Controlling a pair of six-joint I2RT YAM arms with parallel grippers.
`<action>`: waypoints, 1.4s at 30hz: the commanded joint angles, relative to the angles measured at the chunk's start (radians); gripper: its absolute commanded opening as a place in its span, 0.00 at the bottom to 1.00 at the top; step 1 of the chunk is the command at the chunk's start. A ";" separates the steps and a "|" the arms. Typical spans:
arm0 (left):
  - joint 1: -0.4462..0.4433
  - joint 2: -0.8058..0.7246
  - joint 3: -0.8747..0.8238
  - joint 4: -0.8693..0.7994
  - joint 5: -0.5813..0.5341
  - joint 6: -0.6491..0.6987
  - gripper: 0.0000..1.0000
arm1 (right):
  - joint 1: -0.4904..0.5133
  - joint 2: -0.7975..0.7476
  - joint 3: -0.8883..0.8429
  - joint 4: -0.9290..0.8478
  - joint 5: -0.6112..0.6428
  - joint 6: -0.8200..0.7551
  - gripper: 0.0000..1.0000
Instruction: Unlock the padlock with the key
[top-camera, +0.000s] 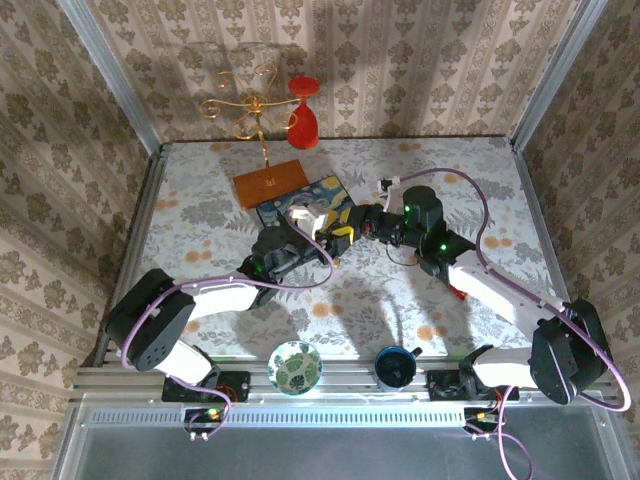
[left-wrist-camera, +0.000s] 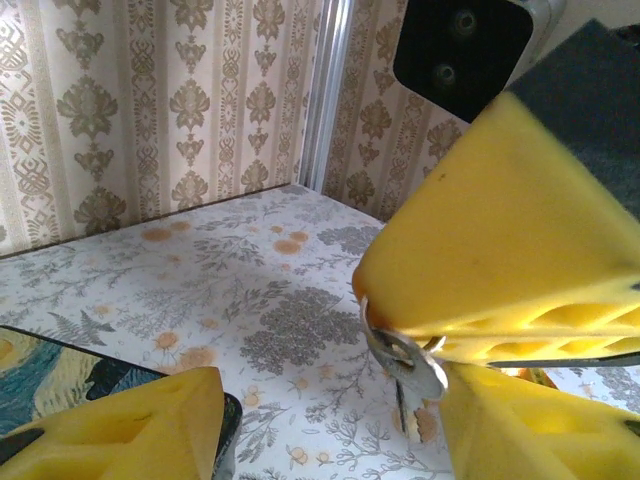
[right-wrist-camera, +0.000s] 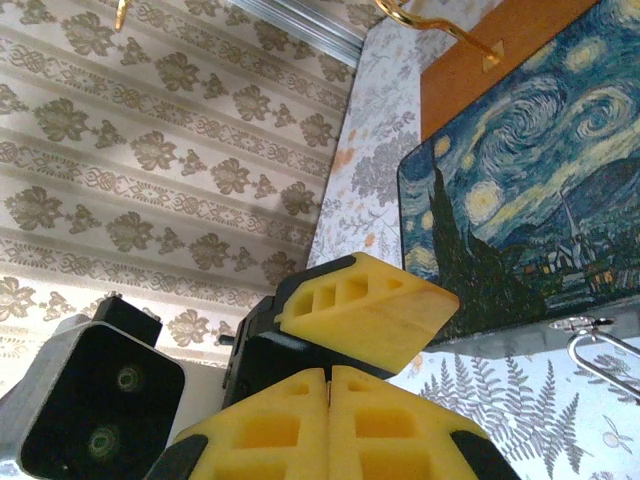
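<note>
Item 1, my right gripper (right-wrist-camera: 329, 375): fingers pressed together, no gap, nipping small metal piece (left-wrist-camera: 410, 370) at tip; key or not, cannot tell.
Item 2, my left gripper (left-wrist-camera: 330, 400): fingers wide, that piece between them.
Item 3, padlock (right-wrist-camera: 600, 350): silvery U-loop only, just beside edge of painted blue box (right-wrist-camera: 520, 200); body unseen.
</note>
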 joint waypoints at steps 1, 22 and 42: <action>-0.008 0.017 0.039 0.027 -0.020 0.033 0.56 | 0.011 -0.025 -0.013 0.015 -0.007 0.012 0.00; -0.015 -0.045 0.019 -0.052 -0.160 0.195 0.00 | 0.016 -0.063 -0.019 -0.077 0.034 -0.028 0.00; 0.113 -0.341 0.145 -0.892 0.344 0.437 0.00 | 0.002 -0.127 0.209 -0.509 0.031 -0.385 0.44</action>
